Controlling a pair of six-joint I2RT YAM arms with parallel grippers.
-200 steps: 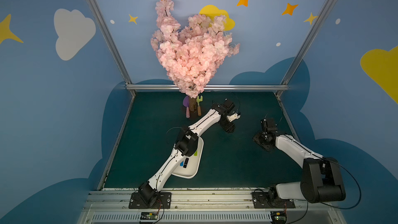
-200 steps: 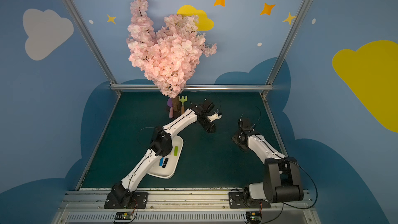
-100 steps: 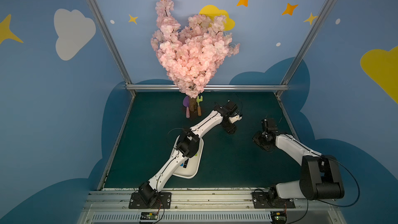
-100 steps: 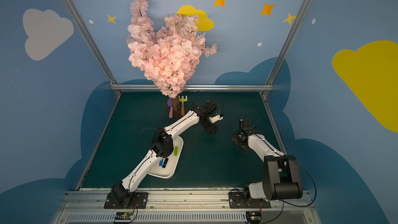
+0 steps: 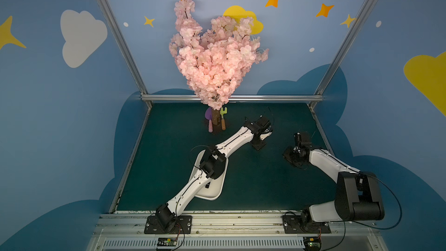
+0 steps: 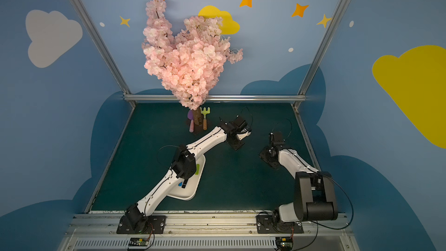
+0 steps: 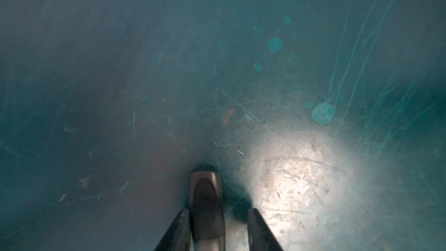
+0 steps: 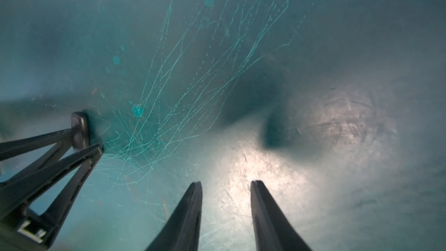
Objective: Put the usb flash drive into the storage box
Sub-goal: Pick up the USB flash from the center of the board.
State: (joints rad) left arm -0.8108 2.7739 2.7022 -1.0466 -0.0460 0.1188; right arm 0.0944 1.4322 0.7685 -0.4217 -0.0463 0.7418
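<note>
A dark usb flash drive (image 7: 205, 201) lies on the green mat between the fingers of my left gripper (image 7: 217, 211). One finger rests against the drive and a narrow gap shows at the other. The right wrist view shows the same drive (image 8: 79, 124) at those fingertips. In both top views my left gripper (image 5: 259, 144) (image 6: 235, 145) points down at the mat, right of the tree. My right gripper (image 8: 226, 182) is open over bare mat, a short way to the right (image 5: 293, 159). The white storage box (image 5: 213, 189) (image 6: 190, 189) sits under the left arm and holds a green stick (image 6: 198, 169) and a blue one (image 6: 180, 184).
A pink blossom tree (image 5: 214, 63) stands at the back middle. A purple toy spade (image 5: 209, 121) and a green rake (image 5: 223, 119) lean at its foot. A metal rail (image 5: 265, 98) and blue walls close in the mat.
My left gripper has shifted a little to the right and come down on the mat, and its jaws have narrowed round the drive. The right arm has hardly moved.
</note>
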